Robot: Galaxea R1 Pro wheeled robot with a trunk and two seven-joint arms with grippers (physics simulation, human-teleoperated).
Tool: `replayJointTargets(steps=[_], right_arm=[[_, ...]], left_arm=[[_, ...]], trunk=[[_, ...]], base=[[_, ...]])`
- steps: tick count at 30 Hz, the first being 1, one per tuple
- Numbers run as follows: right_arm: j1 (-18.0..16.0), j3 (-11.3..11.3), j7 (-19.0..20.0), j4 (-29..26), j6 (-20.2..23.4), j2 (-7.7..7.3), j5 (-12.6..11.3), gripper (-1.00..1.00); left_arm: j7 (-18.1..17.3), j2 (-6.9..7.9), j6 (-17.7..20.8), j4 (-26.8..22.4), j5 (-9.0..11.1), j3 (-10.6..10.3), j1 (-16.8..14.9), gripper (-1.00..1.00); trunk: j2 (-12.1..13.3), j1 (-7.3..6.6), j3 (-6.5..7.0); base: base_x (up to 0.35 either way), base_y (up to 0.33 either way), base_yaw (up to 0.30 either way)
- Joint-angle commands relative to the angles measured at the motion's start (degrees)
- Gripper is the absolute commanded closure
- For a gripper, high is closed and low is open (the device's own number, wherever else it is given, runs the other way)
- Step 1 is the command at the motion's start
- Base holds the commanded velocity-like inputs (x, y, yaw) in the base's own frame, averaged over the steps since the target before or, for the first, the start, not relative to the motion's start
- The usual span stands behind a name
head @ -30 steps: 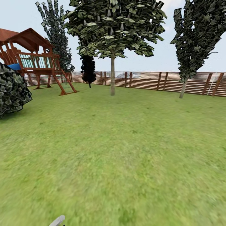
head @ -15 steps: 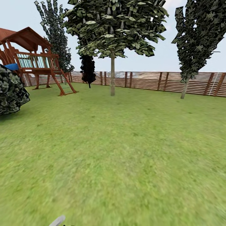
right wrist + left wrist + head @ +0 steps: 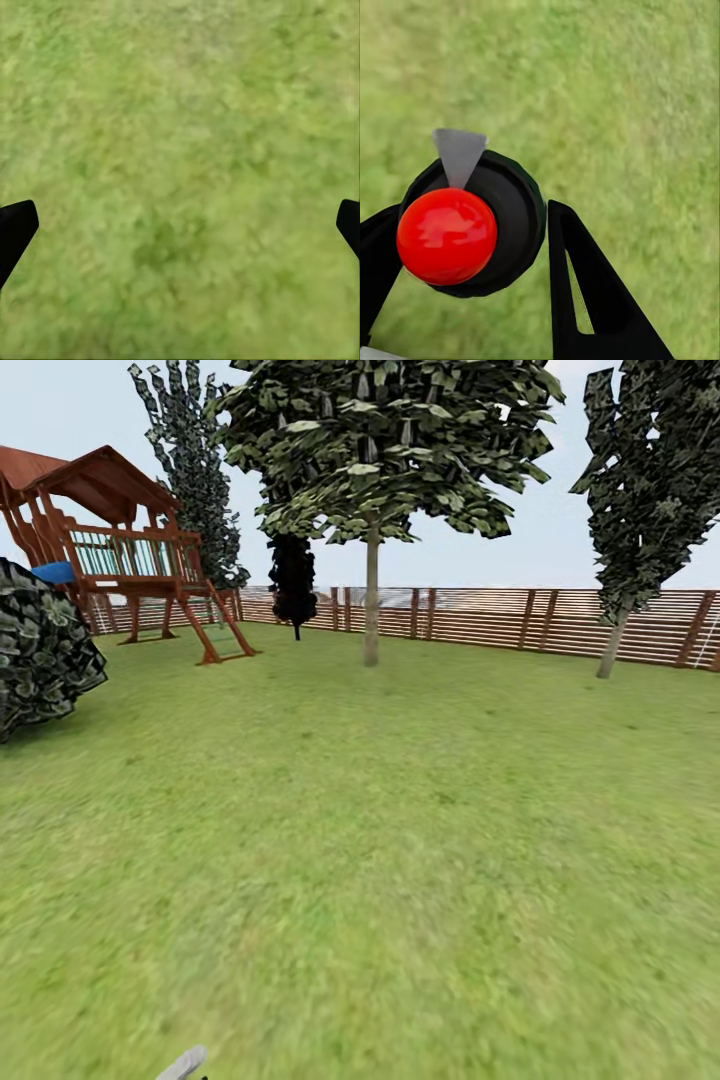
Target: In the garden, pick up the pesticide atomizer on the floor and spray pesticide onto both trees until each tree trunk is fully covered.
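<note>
The pesticide atomizer [image 3: 514,199] sits between the black fingers of my left gripper [image 3: 465,232], which is shut on it. It shows a round black body, a red ball and a grey nozzle [image 3: 459,154] pointing over the grass. In the head view its grey tip [image 3: 183,1063] pokes up at the bottom edge. One tree [image 3: 380,440] with mid-green leaves stands far ahead on the garden lawn [image 3: 380,840], its straight grey-brown tree trunk [image 3: 371,605] bare. I see no pesticide on it. My right gripper [image 3: 180,225] hangs open over bare grass.
A wooden play tower [image 3: 120,560] stands at the back left, with a dark bush [image 3: 40,645] nearer on the left. A slatted brown fence [image 3: 520,622] closes the far side. Dark-leaved trees [image 3: 655,490] stand at the right and behind the tower.
The whole head picture has shifted to the right, so the camera has turned a little to the left. The atomizer tip stays at the same spot at the bottom edge.
</note>
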Motion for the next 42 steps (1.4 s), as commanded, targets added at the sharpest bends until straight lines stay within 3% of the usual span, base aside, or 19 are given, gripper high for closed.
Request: replayJointTargets(steps=[1, 42], right_arm=[[0.0, -0.2, 0.5, 0.1, -0.1, 0.01, -0.6, -1.00], [0.0, -0.2, 0.5, 0.1, -0.1, 0.00, -0.6, -1.00]], left_arm=[[0.1, 0.08, -0.5, 0.0, 0.6, -0.5, -0.1, 1.00], [0.0, 0.08, -0.5, 0.0, 0.6, -0.5, -0.1, 1.00]], trunk=[[-0.1, 0.07, -0.11], [-0.1, 0.07, -0.12]], base=[[0.335, 0.000, 0.022], [0.335, 0.000, 0.001]])
